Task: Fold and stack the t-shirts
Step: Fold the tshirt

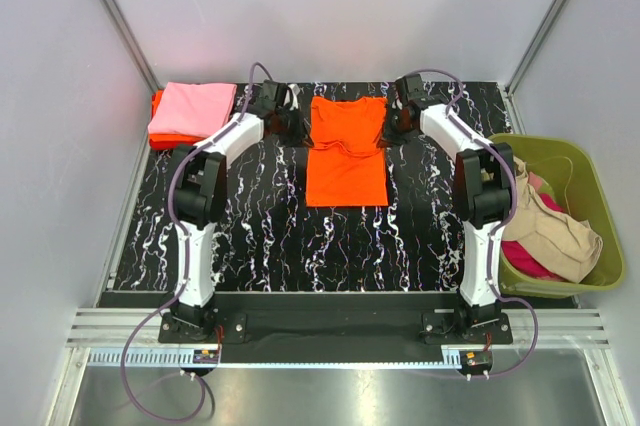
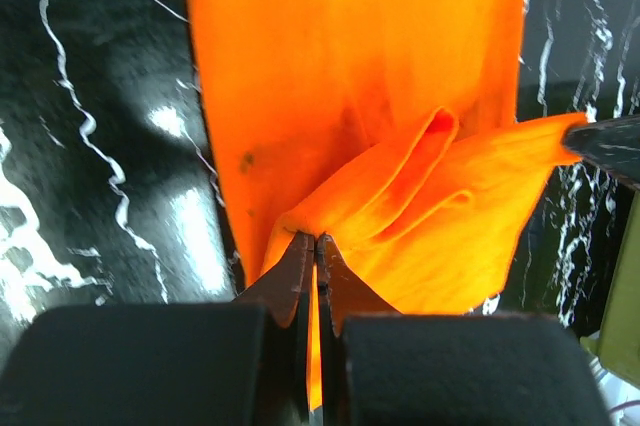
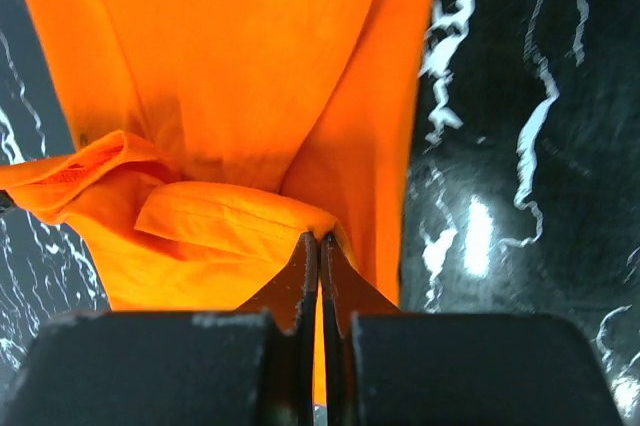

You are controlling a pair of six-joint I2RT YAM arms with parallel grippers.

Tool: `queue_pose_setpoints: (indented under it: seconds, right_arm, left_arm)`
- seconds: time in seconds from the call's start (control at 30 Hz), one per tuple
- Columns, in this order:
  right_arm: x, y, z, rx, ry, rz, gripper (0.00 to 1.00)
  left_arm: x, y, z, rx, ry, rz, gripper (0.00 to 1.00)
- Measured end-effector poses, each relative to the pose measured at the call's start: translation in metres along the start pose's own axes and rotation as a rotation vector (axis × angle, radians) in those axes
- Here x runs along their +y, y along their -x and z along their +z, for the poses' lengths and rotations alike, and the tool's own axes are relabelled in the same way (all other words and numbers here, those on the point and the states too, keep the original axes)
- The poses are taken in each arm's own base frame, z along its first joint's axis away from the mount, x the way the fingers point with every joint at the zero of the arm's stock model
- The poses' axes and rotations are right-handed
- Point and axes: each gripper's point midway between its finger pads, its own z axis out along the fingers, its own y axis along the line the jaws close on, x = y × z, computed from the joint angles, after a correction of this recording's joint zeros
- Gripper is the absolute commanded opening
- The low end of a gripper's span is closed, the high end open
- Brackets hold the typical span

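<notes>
One orange shirt (image 1: 345, 171) lies mid-table, folded narrow, far end bunched. Clamped shut on its side edges, partway down: left gripper (image 2: 315, 243) and right gripper (image 3: 320, 239). Looks like the shirt is being straightened. Next move probably needs both edges released about where they are. The pink shirt (image 1: 192, 108) lies on a red-orange shirt (image 1: 157, 104) far left. The basket (image 1: 600, 196) at right holds a beige shirt (image 1: 555, 226) and a magenta shirt (image 1: 525, 258). Black marbled table (image 1: 260, 236), plain pale walls.
</notes>
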Motion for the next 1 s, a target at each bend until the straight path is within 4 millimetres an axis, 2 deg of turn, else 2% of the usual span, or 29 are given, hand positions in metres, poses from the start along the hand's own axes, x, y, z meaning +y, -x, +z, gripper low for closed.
queue_pose_setpoints:
  seconds: [0.17, 0.23, 0.27, 0.3, 0.37, 0.47, 0.6, 0.73, 0.87, 1.0]
  right_arm:
    - [-0.008, 0.009, 0.012, 0.012, 0.008, 0.023, 0.04]
    - [-0.011, 0.01, 0.019, 0.016, 0.006, 0.028, 0.04]
    - [-0.014, 0.009, 0.023, 0.021, 0.001, 0.033, 0.05]
    - [-0.015, 0.009, 0.027, 0.026, -0.001, 0.038, 0.16]
    - [-0.019, 0.006, 0.032, 0.038, -0.009, 0.052, 0.26]
    - [-0.021, 0.004, 0.036, 0.048, -0.015, 0.067, 0.29]
    - [-0.021, 0.008, 0.031, 0.036, -0.024, 0.077, 0.29]
    - [-0.019, 0.01, 0.018, 0.022, -0.034, 0.098, 0.29]
    - [-0.013, 0.011, 0.0, 0.006, -0.024, 0.117, 0.27]
    - [-0.009, 0.003, -0.007, 0.008, -0.014, 0.137, 0.27]
  left_arm:
    - [0.01, 0.0, 0.015, 0.02, 0.009, -0.016, 0.0]
    - [0.013, 0.001, 0.021, 0.028, 0.014, -0.02, 0.04]
    - [0.014, 0.002, 0.025, 0.028, 0.014, -0.019, 0.11]
    - [0.014, 0.003, 0.028, 0.028, 0.014, -0.017, 0.17]
    - [0.014, 0.006, 0.031, 0.029, 0.01, -0.016, 0.24]
    - [0.013, 0.011, 0.032, 0.019, 0.008, -0.01, 0.29]
    - [0.018, 0.014, 0.03, 0.004, 0.035, 0.006, 0.32]
    - [0.022, 0.01, 0.019, -0.002, 0.069, 0.008, 0.33]
    - [0.015, 0.005, 0.007, -0.005, 0.072, 0.022, 0.33]
    - [0.002, 0.004, 0.007, -0.011, 0.045, 0.048, 0.33]
